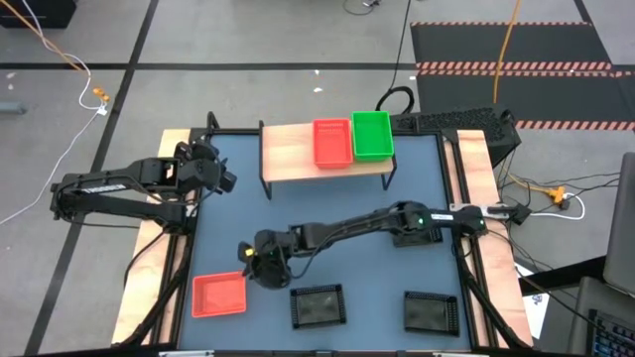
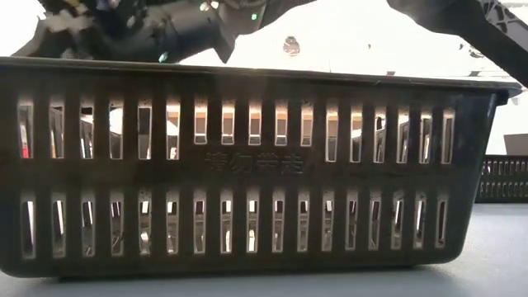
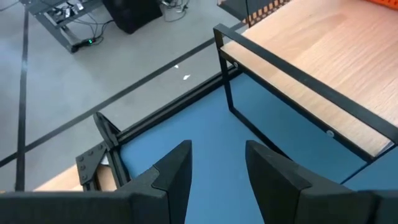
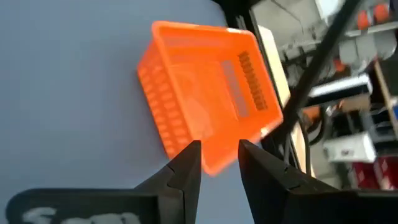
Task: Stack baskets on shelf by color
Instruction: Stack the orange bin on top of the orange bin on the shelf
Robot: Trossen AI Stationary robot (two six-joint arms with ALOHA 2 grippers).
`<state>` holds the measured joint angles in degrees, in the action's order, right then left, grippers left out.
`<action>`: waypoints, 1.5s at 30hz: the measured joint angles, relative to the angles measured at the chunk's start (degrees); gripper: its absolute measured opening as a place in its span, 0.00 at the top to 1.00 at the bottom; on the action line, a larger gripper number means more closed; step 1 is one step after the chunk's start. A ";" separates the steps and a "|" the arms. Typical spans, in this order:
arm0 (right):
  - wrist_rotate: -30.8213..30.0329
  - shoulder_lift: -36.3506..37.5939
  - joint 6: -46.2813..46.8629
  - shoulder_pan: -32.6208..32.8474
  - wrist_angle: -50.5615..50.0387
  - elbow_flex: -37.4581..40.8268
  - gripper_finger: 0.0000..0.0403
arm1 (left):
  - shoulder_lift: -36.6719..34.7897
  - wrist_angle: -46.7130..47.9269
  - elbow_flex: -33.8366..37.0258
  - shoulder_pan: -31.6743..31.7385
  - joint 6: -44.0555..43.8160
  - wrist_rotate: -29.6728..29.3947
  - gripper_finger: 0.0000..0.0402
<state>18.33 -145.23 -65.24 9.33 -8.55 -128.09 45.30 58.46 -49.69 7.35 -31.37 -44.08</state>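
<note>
At the near edge of the table (image 1: 223, 213), two black baskets are set side by side, one toward the middle (image 1: 317, 305) and one toward the right (image 1: 431, 311); the middle one stands so close to the low camera that its slotted wall (image 2: 247, 173) fills that view. Neither is touched, so they appear to be left for later.

At the near left, a red basket (image 1: 218, 295) lies flat on the table. The right gripper (image 1: 260, 260) is reached across the table to it and is held just beside its right-hand rim. In the right wrist view the basket (image 4: 205, 112) is seen just beyond the fingers (image 4: 186, 168), which are parted and hold nothing, with the near edge of the basket lined up with the gap. This pose is judged to be an approach for a rim grasp, so that the basket can be carried to its colour.

Farther back, the left gripper (image 1: 213, 174) waits over the left side of the table, its fingers (image 3: 177, 171) spread and empty, facing the shelf's left end (image 3: 311, 56).

At the far edge stands the shelf (image 1: 288, 149). A red basket (image 1: 332, 142) and a green basket (image 1: 372, 135) sit on its right half, touching side by side, presumably as the bases of two colour stacks. The left part of the plank is bare, probably reserved for black.
</note>
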 joint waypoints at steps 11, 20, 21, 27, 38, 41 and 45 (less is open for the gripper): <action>0.05 -2.87 -6.42 2.33 4.58 0.05 0.66 | 0.02 -1.73 0.00 0.00 1.84 -1.01 0.62; 1.57 -2.82 -6.93 2.01 5.43 0.07 0.63 | 0.00 -1.71 0.00 0.00 1.70 -1.00 0.62; 2.53 -2.82 -6.58 2.01 5.41 0.07 0.63 | 0.00 -1.70 0.00 0.00 1.70 -1.00 0.62; 2.96 -4.19 -6.91 2.47 7.84 0.02 0.63 | 0.00 -1.70 0.00 0.00 1.64 -0.99 0.62; 2.69 -6.80 -5.93 1.98 10.50 0.09 0.64 | 0.00 -1.69 0.00 0.00 1.70 -0.98 0.62; 2.63 -6.80 -5.96 2.01 10.46 0.09 0.68 | 0.00 -1.69 0.00 0.00 1.72 -0.98 0.62; 2.60 -6.75 -5.93 2.01 7.60 -0.01 0.81 | 0.00 -1.68 0.00 0.00 1.72 -0.98 0.62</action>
<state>20.93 -151.97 -71.17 11.33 -0.95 -128.10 45.30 56.78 -49.69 7.35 -29.65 -45.06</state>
